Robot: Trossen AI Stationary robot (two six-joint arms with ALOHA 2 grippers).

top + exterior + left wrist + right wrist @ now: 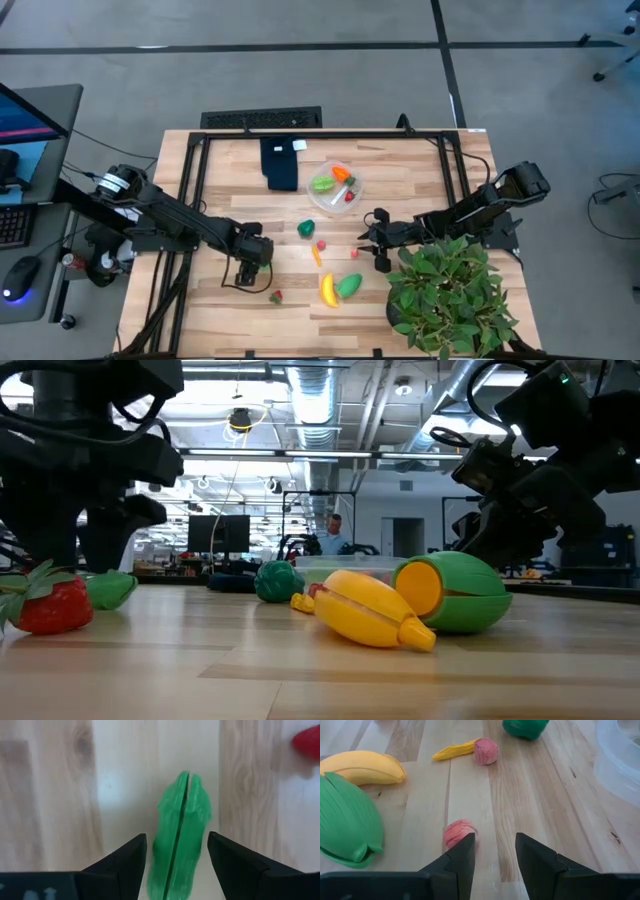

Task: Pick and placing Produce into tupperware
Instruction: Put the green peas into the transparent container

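yellow banana (327, 290); red strawberry (276, 296)

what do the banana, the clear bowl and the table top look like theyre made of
Banana: likely moulded plastic, smooth, slightly glossy, with a visible seam. Clear bowl: thin see-through plastic; its contents show through. Table top: light wood planks with visible grain and knots, matte.

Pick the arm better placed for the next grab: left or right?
Left. Its open gripper already straddles a green piece; the right gripper is open with a red piece beside one finger.
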